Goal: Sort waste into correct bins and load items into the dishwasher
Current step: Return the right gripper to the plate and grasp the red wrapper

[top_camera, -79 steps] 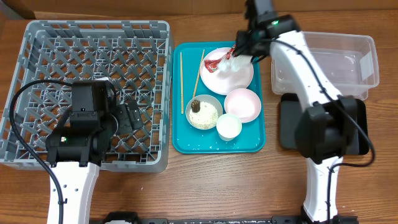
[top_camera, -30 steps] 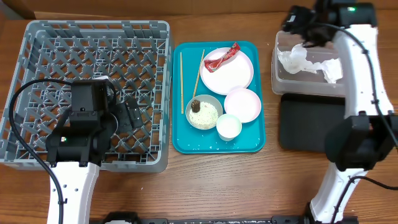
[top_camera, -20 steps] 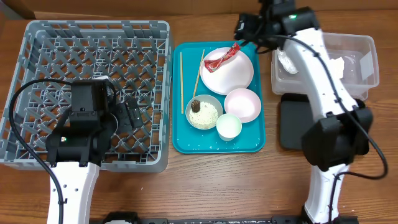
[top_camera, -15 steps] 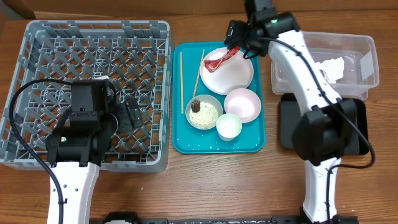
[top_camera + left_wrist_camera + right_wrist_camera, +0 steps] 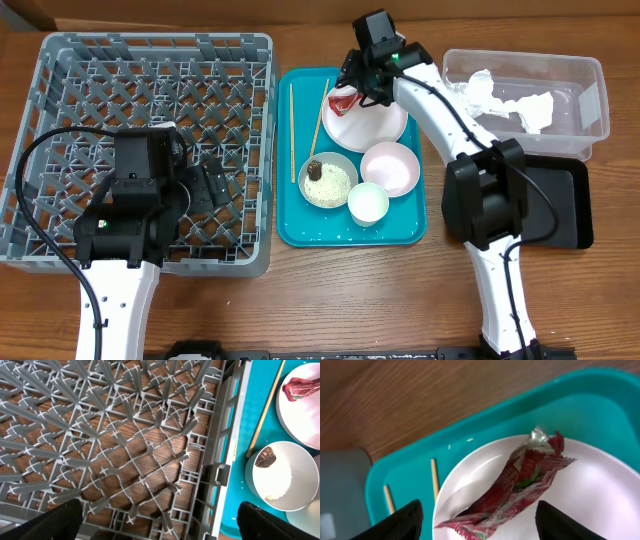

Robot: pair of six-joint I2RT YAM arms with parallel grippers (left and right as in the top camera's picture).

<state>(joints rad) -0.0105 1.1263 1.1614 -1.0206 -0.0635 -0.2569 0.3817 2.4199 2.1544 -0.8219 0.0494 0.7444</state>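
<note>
The right pincer (image 5: 477, 522) is spread wide over the far left edge of the large white plate (image 5: 600, 500), its two fingers (image 5: 395, 520) standing to either side of the red snack wrapper (image 5: 520, 485) and closed on nothing; the wrapper lies crumpled on the plate, straight ahead of the open gap. Just left of that pincer's left finger, the chopsticks (image 5: 436, 480) lie on the teal tray (image 5: 470, 460). Seen from overhead, the grey bowl (image 5: 330, 180) of rice, the small plate (image 5: 390, 168) and the white cup (image 5: 368, 203) sit on the near side of the pincer on the same tray, while the clear tub (image 5: 590, 100) holding crumpled white paper (image 5: 500, 95) and the black tray (image 5: 560, 200) are well off to its right. The left pincer (image 5: 160, 525) also gapes wide and empty above the lattice floor of the dish rack (image 5: 125, 435), with the bowl and its brown lump (image 5: 265, 457) beyond the rack wall to its right
</note>
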